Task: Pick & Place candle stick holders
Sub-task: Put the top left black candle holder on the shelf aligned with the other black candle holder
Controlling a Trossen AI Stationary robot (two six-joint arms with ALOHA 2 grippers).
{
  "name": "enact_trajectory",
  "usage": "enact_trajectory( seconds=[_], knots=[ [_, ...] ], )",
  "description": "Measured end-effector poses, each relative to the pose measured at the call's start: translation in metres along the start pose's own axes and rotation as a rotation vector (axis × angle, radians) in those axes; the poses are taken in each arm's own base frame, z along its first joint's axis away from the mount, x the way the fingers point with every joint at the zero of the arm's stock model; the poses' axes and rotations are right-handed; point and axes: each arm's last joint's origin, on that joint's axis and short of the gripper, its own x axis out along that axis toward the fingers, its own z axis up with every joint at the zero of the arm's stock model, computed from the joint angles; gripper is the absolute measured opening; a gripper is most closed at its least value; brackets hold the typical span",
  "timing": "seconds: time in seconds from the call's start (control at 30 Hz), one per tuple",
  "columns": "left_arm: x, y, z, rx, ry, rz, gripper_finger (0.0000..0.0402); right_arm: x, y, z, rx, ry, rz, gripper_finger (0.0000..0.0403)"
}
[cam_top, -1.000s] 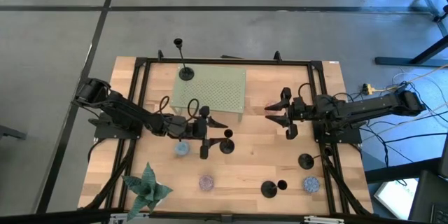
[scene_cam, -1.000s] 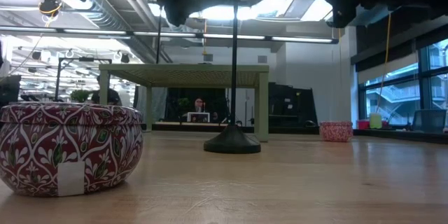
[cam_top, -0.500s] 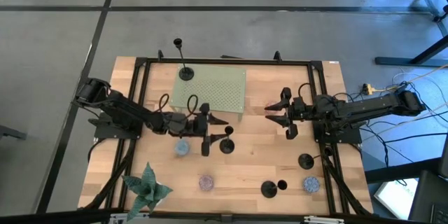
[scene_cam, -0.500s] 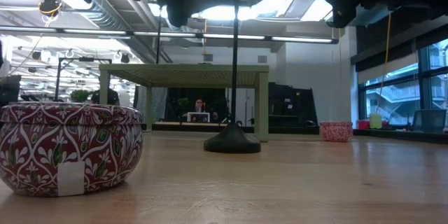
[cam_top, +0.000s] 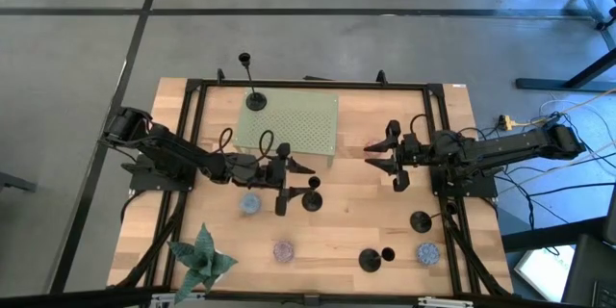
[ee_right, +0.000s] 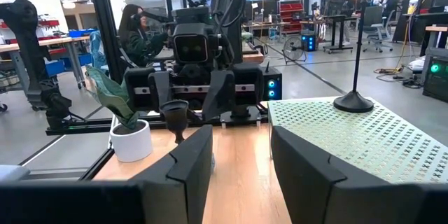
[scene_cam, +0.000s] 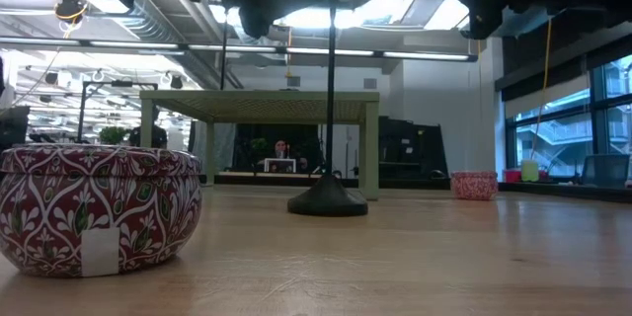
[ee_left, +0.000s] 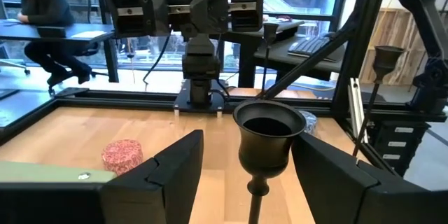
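One black candlestick holder stands upright on its round base (cam_top: 311, 199) at mid-table; its stem also shows in the low view (scene_cam: 330, 89). My left gripper (cam_top: 304, 180) is open, level at the height of the cup (ee_left: 269, 135). Its fingers (ee_left: 175, 175) stand one on each side of the cup with a gap on one side only. A second holder (cam_top: 255, 100) stands on the green perforated stand (cam_top: 298, 125). Two more stand at the near right (cam_top: 421, 221) (cam_top: 371, 260). My right gripper (cam_top: 372, 156) is open and empty, right of the stand.
Small patterned tins (cam_top: 250, 204) sit near the left gripper, near the front (cam_top: 283, 250) and at the near right (cam_top: 427, 251). A potted plant (cam_top: 202, 260) stands at the near left corner. The black frame (cam_top: 192, 115) rims the table. A seated person shows beyond the table (ee_left: 42, 28).
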Motion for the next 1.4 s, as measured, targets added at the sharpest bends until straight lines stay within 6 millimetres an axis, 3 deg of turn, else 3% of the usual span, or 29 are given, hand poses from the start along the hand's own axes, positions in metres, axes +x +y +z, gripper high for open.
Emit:
enact_trajectory(
  seconds=[0.6, 1.13, 1.4],
  knots=[
    [0.0008, 0.0039, 0.0003, 0.008, -0.002, 0.021, 0.0228, 0.0, 0.0, 0.0, 0.0, 0.0, 0.0, 0.0151],
    [0.0008, 0.0034, 0.0016, 0.025, -0.014, 0.003, 0.0129, 0.0, -0.0001, -0.0005, -0.003, 0.006, -0.001, 0.0151],
    [0.002, 0.0022, 0.0065, 0.04, -0.04, -0.001, 0.0104, 0.0, 0.0, -0.0005, -0.003, 0.005, 0.0, 0.0152]
  ],
)
